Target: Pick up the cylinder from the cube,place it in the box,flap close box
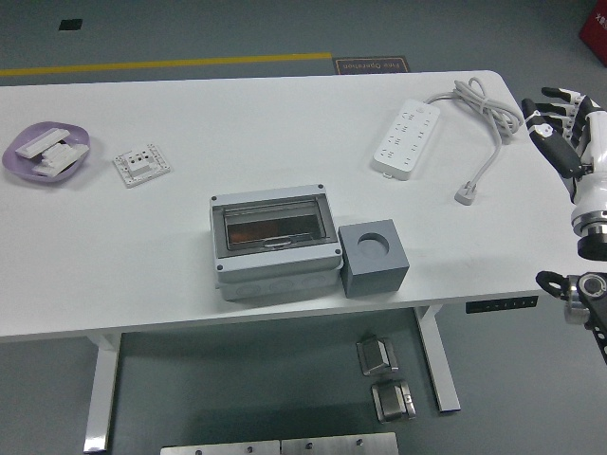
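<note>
The right hand [567, 133] is seen at the picture's right edge, raised beside the far right corner of the white table [190, 246], its black-and-white fingers [550, 152] spread loosely and nothing held in them. Nearest to the hand, just to its left, a coiled grey cable [484, 104] is laid across the table corner, ending in a plug [466, 196] that rests flat on the surface. Beyond the cable, a white power strip [407, 138] is set at a slant. Well away from the hand, toward the table's near edge, the grey cube [374, 259] is placed, with an empty round recess in its top face. Touching or just beside the cube, on the side away from the hand, the grey box [276, 241] is found with its clear flap lying down over the opening. Farther still from the hand, a small white socket plate [141, 164] is seen, and at the opposite end of the table a purple dish [47, 152] is loaded with white parts.
</note>
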